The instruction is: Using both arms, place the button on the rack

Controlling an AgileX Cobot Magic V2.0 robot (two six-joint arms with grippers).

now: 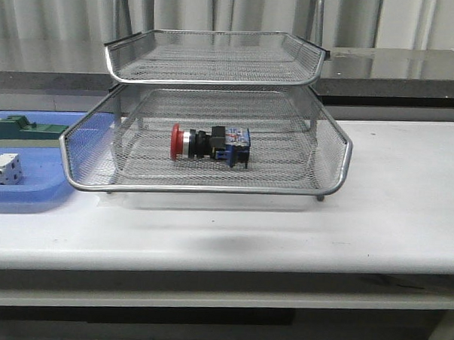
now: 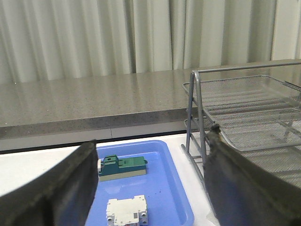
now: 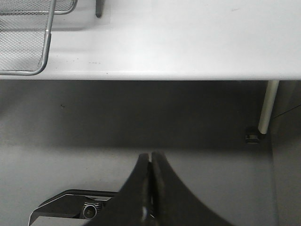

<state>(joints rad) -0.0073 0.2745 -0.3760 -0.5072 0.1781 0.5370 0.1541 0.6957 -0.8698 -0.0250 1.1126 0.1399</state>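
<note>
The button (image 1: 209,144), with its red head, black middle and blue rear, lies on its side in the pulled-out lower tray of the silver mesh rack (image 1: 211,189). Neither arm shows in the front view. My left gripper (image 2: 153,136) is open and holds nothing; it hangs above the blue tray, with the rack (image 2: 244,108) close beside one finger. My right gripper (image 3: 151,155) is shut on nothing, below and in front of the table's edge, over the floor. A corner of the rack (image 3: 47,42) shows far from it. The button is hidden in both wrist views.
A blue plastic tray (image 1: 30,195) left of the rack holds a green block (image 1: 25,129) and a white block (image 1: 2,169); the left wrist view also shows this tray (image 2: 174,188). The white table (image 1: 391,207) runs on to the right. A table leg (image 3: 266,106) stands well to the right of the right gripper.
</note>
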